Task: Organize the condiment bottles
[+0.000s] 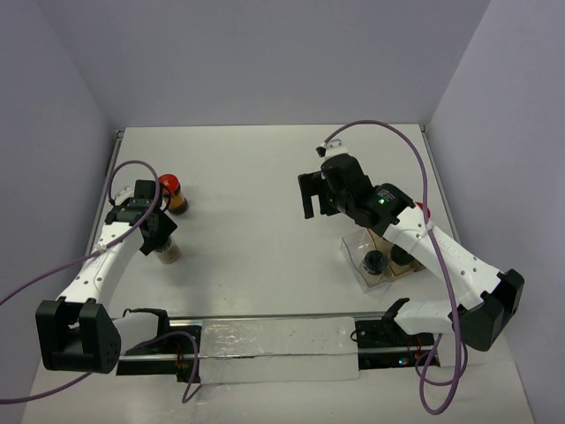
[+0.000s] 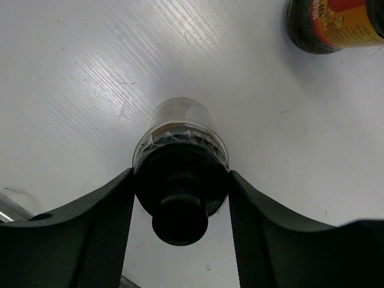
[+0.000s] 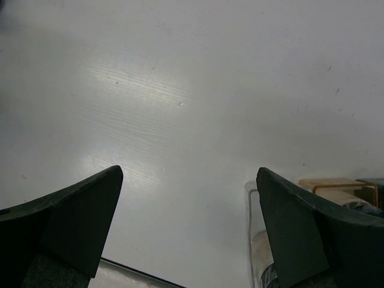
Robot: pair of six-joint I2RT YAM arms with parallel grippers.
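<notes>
1. Two white arms are in view. The left arm stretches forward along the left side of the white table (image 1: 256, 168), its wrist bent down over a small glass shaker jar with a black cap and beige contents (image 2: 180, 129).
2. The left gripper (image 2: 180, 195) has its jaws closing around that jar's black cap. The jar appears to stand upright on the table near the left edge.
3. Just beyond it and not touching it, a red-capped shaker jar with orange-brown contents (image 1: 173, 193) stands upright. The left wrist view shows its orange and green label.
4. The right arm rises from its base at the near right, folds at the elbow and reaches toward the middle of the table, with its wrist pointing left.
5. The right gripper (image 3: 189, 174) hangs over bare table with its jaws wide apart, holding nothing.
6. Beneath that arm's forearm sits a clear rectangular plastic tray (image 1: 353, 258). A black-capped jar (image 1: 375, 262) stands inside it. At least one more jar is beside that one, partly hidden by the arm.
7. A small spot of red shows next to the right forearm, too hidden to identify.
</notes>
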